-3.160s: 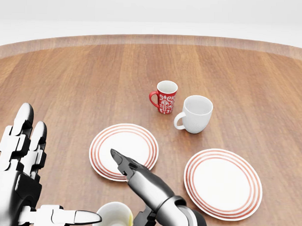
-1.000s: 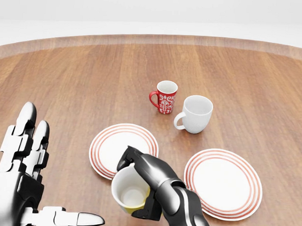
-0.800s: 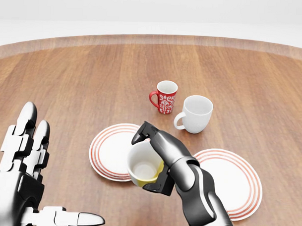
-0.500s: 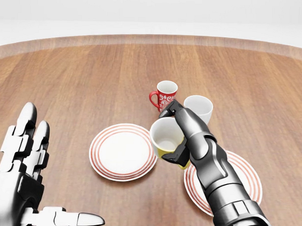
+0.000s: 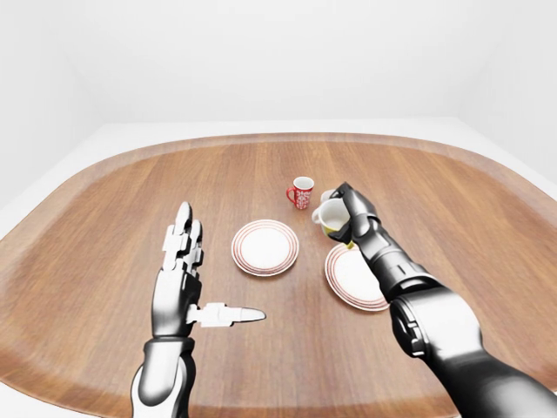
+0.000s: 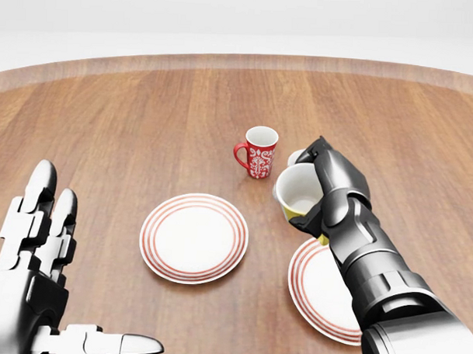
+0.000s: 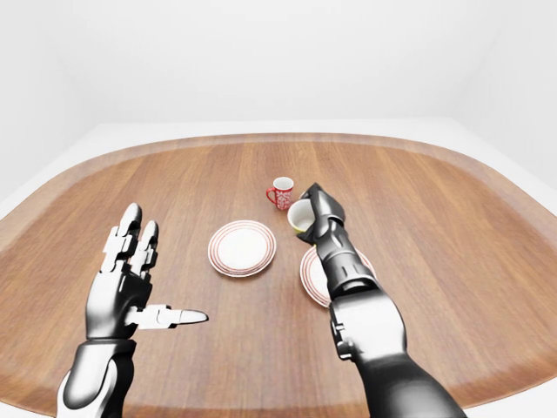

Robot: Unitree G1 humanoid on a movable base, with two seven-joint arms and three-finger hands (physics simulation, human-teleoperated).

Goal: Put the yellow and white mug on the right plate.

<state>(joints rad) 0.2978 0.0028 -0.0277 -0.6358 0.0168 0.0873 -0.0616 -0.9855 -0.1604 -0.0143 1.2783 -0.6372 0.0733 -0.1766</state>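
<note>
The right robot hand (image 6: 323, 188) is clenched around the mug (image 6: 300, 192), fingers wrapped over its far side, holding it tilted so the white inside faces the camera and the yellow base points down toward the right plate (image 6: 319, 292). In the head view the mug hangs clear of the tabletop (image 6: 145, 119), just above the upper left rim of that plate, not resting on it. Behind the hand a white mug (image 6: 296, 157) is mostly hidden, and a red patterned mug (image 6: 257, 152) stands upright just to its left. The left plate (image 6: 193, 238) lies bare. The left robot hand (image 6: 32, 279) hovers at the lower left, released, fingers straight and thumb stretched sideways.
</note>
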